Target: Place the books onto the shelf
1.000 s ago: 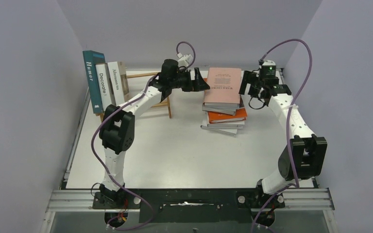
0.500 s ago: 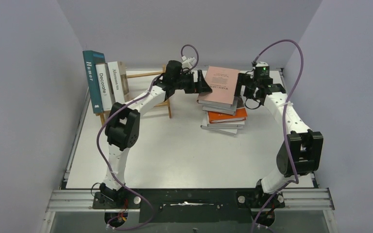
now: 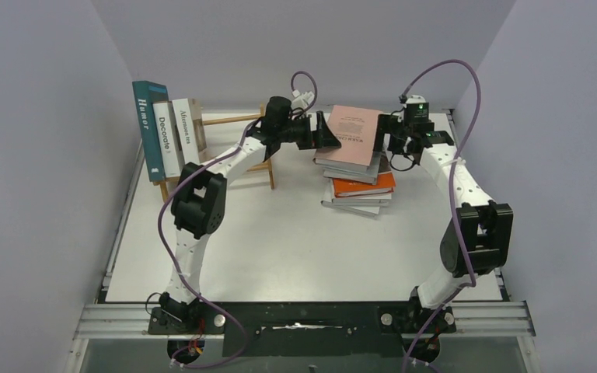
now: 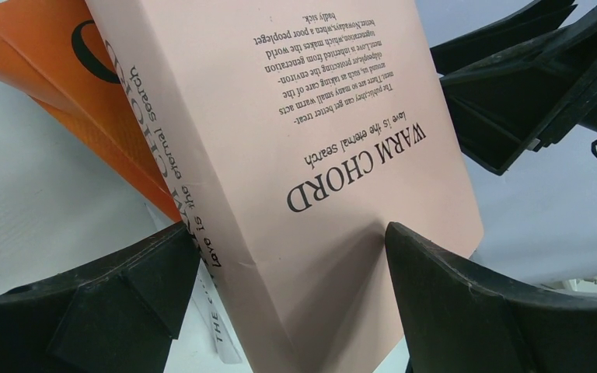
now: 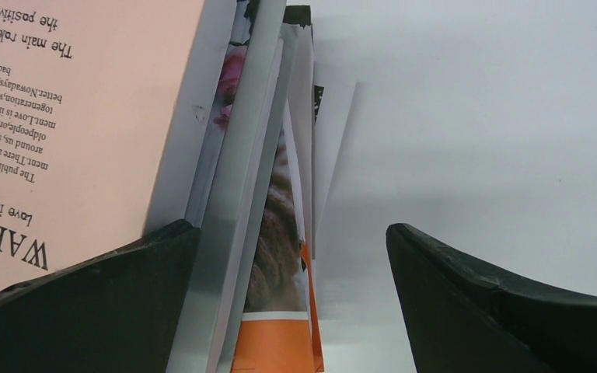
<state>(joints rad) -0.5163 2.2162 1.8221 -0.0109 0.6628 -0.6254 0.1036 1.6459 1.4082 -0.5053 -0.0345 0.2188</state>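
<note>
While I watch from the overhead camera, the white counter [image 3: 280,241] takes up most of the view. The wooden shelf [image 3: 233,120] stands at its far left. Three books are upright at the shelf's left end: the tall teal "Humor" [image 3: 147,128], then the white "Decorate" [image 3: 167,140], then a pale third book [image 3: 190,124] (I can't read its spine).

The remaining books lie in a flat stack [image 3: 360,194] at the far centre of the counter, well apart from the shelf. The orange book [image 3: 369,185] is partway down the stack. The pink book [image 3: 355,136], titled "WARM CHORD", lies on top, askew to the ones beneath it.

The left gripper [image 3: 324,134] is at the pink book's left edge. Its jaws are spread wide, with the book's spine corner between them, and I can't tell whether either finger presses on it. The right gripper [image 3: 386,140] is at the stack's right side, also spread wide. The page edges sit near one finger [image 5: 85,311] and bare counter shows by the other; it has hold of nothing.
</note>
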